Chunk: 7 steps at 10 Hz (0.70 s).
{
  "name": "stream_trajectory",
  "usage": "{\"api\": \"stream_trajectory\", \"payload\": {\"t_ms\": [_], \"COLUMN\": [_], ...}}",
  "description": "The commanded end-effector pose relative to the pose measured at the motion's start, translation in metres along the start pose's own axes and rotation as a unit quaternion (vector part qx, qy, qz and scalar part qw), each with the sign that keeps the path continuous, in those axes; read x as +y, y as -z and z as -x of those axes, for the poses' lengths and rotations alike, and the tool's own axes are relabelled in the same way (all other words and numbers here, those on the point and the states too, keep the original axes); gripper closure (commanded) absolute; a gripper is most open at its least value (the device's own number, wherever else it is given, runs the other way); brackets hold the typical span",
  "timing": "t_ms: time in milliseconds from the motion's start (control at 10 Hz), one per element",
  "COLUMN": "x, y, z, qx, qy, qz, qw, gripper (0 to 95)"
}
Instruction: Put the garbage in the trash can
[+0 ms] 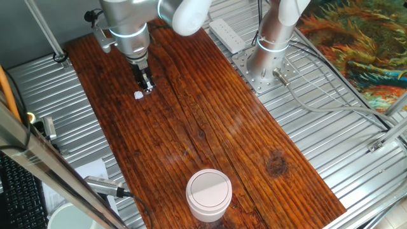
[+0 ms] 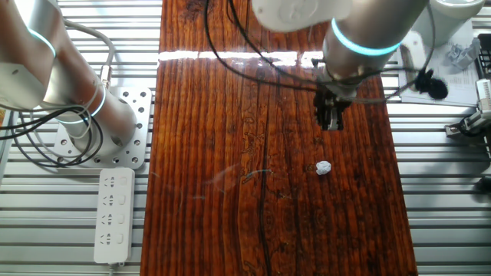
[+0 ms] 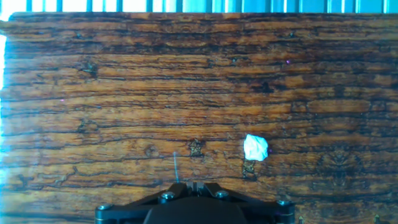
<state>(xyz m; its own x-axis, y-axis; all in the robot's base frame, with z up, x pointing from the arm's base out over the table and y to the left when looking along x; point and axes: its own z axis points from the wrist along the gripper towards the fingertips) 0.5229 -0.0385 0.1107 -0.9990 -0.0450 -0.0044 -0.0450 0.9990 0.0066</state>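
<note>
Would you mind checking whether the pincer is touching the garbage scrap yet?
Apart. The other fixed view shows bare wood between the pincer and the garbage scrap; the hand view also shows the scrap lying alone on the board.

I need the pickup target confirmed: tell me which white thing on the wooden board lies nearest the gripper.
The tiny crumpled scrap, lying just beside the gripper. The other white thing, the lidded trash can, stands at the board's far end.

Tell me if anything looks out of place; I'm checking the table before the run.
Only the scrap: a small white crumpled bit lying loose on the wood, apart from the can, whose lid is on. Nothing looks spilled or damaged.
</note>
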Motion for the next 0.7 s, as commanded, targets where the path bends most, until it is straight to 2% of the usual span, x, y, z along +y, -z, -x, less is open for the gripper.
{"api": "stream_trajectory", "payload": {"t_ms": [100,200,700], "x": [-0.003,-0.004,-0.009], "y": [-0.009,-0.015,-0.025], "z": [0.004,0.005,0.01], "qx": [0.003,0.004,0.007], "qy": [0.006,0.009,0.025], "qz": [-0.001,-0.001,0.002], "qw": [1.0,1.0,0.9997], "gripper": [95.0,95.0,95.0]}}
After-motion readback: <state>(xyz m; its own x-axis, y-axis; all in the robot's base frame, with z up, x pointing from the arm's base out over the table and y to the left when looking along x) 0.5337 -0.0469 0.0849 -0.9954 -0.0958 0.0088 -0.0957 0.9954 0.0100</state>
